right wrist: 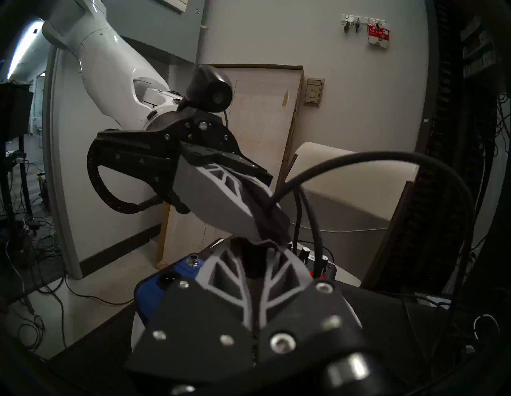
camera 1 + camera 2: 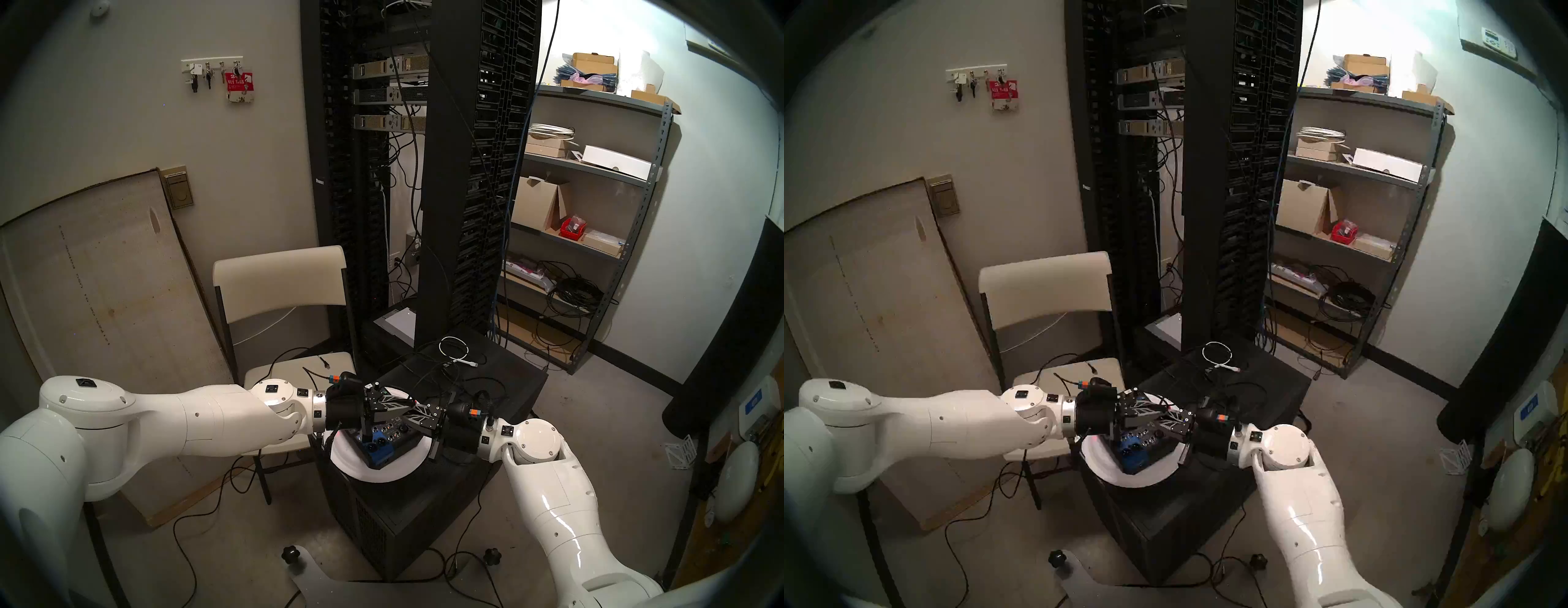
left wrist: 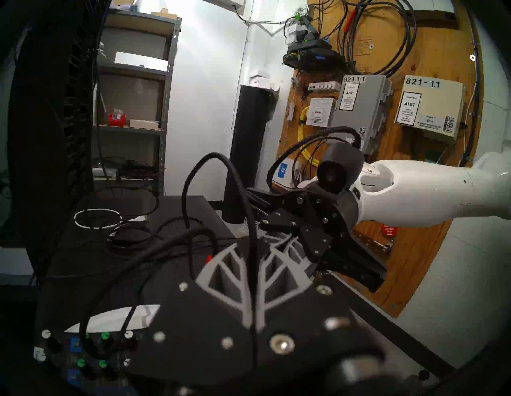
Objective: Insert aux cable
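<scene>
The aux cable (image 3: 215, 156) is a thin black cord that arcs up from between the fingers of my left gripper (image 2: 413, 408), which is shut on it. In the right wrist view the same cord (image 1: 387, 155) loops out of the left gripper's tip. My right gripper (image 2: 408, 420) meets the left one tip to tip and is shut on a dark barrel piece (image 1: 254, 264) at the cord's end. The metal tip is hidden. Both grippers hover just above a small blue and black audio mixer (image 2: 384, 446), which sits on a white plate (image 2: 407, 469).
The plate rests on a black box (image 2: 424, 509) that also carries a coiled white cable (image 2: 454, 346) and loose black cords. A cord with a red-banded plug (image 1: 311, 273) stands in the mixer. A folding chair (image 2: 280, 288) is on the left and a server rack (image 2: 441, 170) behind.
</scene>
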